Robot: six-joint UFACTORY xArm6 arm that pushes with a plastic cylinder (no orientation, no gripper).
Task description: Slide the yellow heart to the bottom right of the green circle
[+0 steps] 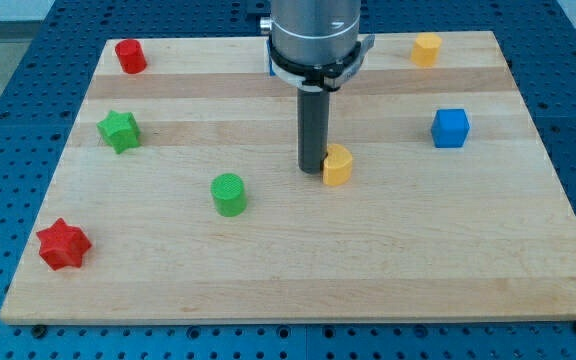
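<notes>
The yellow heart (338, 165) lies near the middle of the wooden board (298, 270). My tip (313, 170) stands right against the heart's left side, touching or nearly touching it. The green circle (229, 193) lies to the left of the heart and a little lower in the view, about a hand's width from my tip. The heart sits to the upper right of the green circle.
A green star (119, 131) and a red star (63, 244) lie at the view's left. A red cylinder (130, 56) is at the top left, a yellow hexagon block (426, 49) at the top right, a blue cube (450, 128) at the right. A blue block is mostly hidden behind the arm (271, 66).
</notes>
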